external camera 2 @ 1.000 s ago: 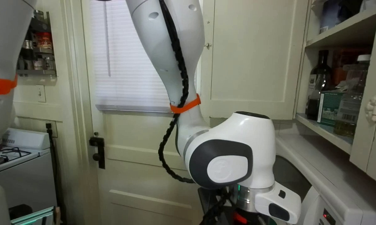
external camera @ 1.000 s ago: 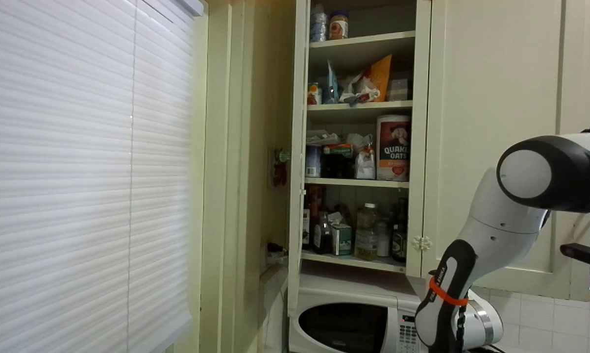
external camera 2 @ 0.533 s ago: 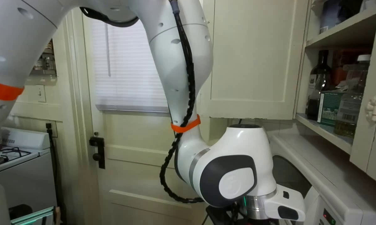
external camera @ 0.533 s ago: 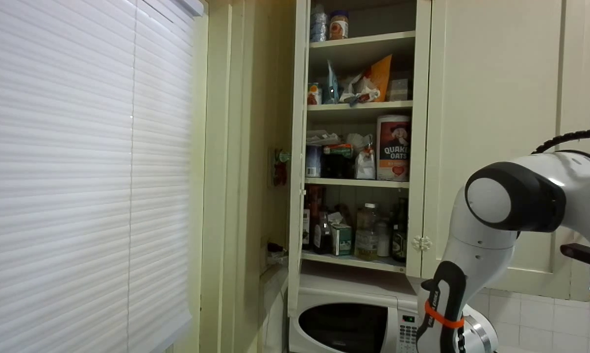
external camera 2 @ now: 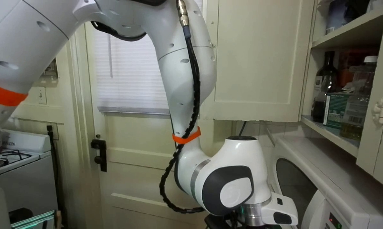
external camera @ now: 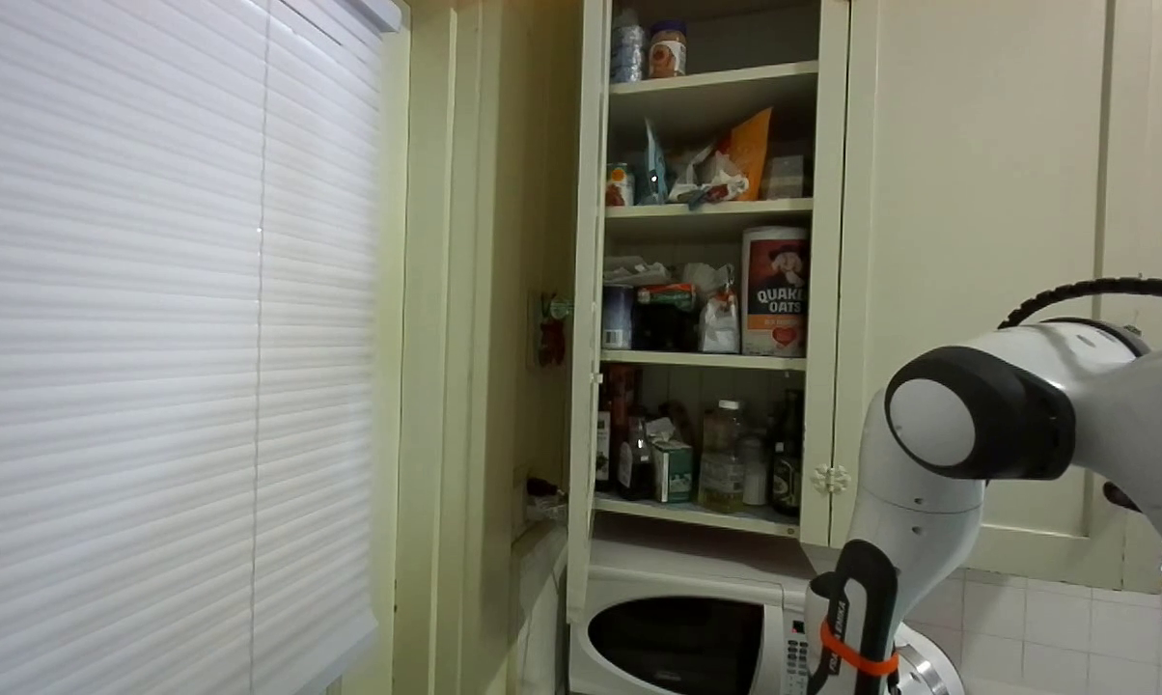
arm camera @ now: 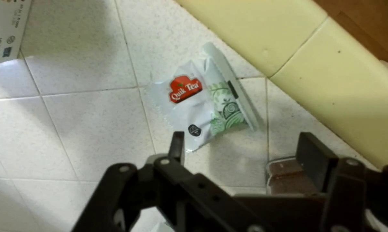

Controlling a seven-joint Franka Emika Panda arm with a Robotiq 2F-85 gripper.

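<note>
- In the wrist view, the tool [arm camera: 245, 149] is hovering over a white-tiled surface [arm camera: 100, 129], its two black fingers [arm camera: 177, 146] standing wide apart and gripping nothing.
- A Quik Tea packet [arm camera: 197, 103], pale with a red logo and green leaf pattern, is lying on the surface just ahead of the tool; one corner is showing right beside the tip of the finger at that view's left, though contact cannot be told.
- A pale-rimmed brown thing [arm camera: 284, 175], too covered to name, is showing partly behind the tool's other finger.
- A printed white carton [arm camera: 7, 29] is sitting well apart from the tool, beyond the packet.
- Yellow edging tiles [arm camera: 310, 71] are running diagonally ahead of the tool, past the packet.
- In both exterior views, a white microwave [external camera: 677, 642] is standing near the lower end of the arm [external camera 2: 178, 73] that is carrying the tool.
- Higher than the tool, a cupboard [external camera: 824, 290] is holding a Quaker Oats canister [external camera: 774, 299], a green box [external camera: 675, 473] and a capped clear bottle [external camera: 723, 468].
- In an exterior view, a white stove [external camera 2: 23, 178] is standing well apart from the tool.
</note>
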